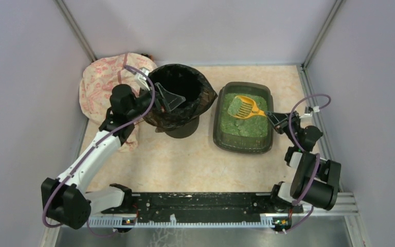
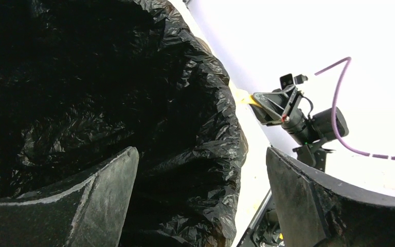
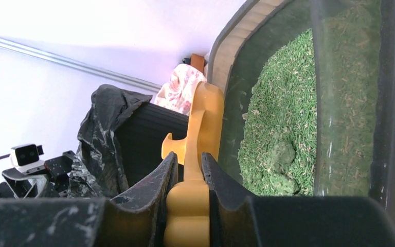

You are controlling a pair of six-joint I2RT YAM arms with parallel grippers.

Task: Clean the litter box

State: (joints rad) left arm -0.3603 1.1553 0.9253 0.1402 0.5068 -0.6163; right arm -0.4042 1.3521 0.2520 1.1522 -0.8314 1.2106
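Note:
The litter box (image 1: 219,135), a dark tray of green granules (image 1: 247,126), sits right of centre. A yellow slotted scoop (image 1: 244,107) lies over its far half with granules in its head. My right gripper (image 1: 273,117) is at the box's right rim, shut on the scoop's handle. In the right wrist view the fingers (image 3: 159,180) clamp the yellow handle (image 3: 205,118), with the box wall (image 3: 339,77) and a green clump (image 3: 283,154) beside it. My left gripper (image 1: 167,100) hangs open at the black-bagged bin (image 1: 185,82). Its fingers (image 2: 97,195) are spread over the bag's open mouth without pinching it.
A pink patterned cloth (image 1: 103,82) lies at the back left, behind the left arm. Grey walls with metal posts close the table on three sides. A black rail (image 1: 200,203) runs along the near edge between the arm bases.

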